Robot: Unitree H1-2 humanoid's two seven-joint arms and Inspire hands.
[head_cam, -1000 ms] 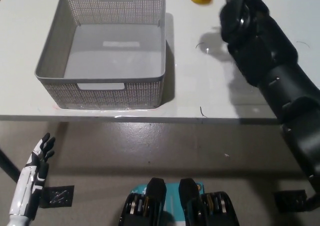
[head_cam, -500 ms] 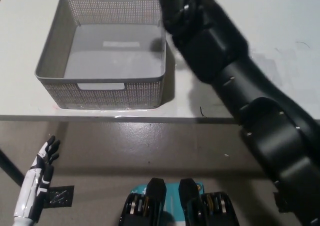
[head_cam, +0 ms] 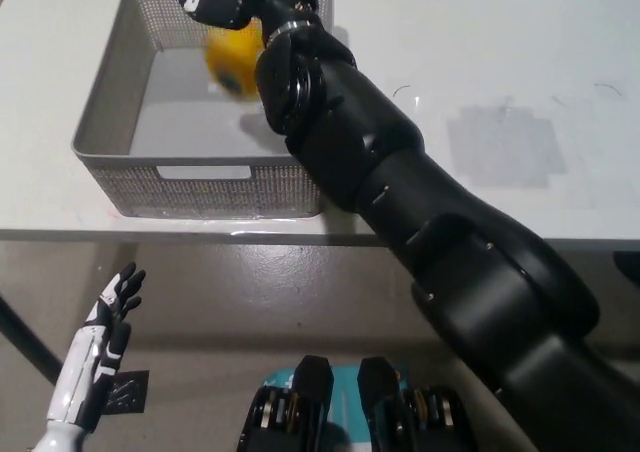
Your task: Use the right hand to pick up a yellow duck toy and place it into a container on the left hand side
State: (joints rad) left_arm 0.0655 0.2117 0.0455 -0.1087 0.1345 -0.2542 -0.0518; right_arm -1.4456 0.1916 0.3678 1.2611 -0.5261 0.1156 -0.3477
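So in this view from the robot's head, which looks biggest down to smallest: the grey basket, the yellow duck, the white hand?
1. Grey basket, by far the largest.
2. White hand, low at the left, and yellow duck, dropping into the basket: the hand, with its forearm, looks bigger. The hand sits nearer the camera and the black arm partly hides the duck.

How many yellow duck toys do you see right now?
1. The yellow duck toy is dropping into the grey mesh plastic basket, just beneath the black right hand. The arm may hide others.
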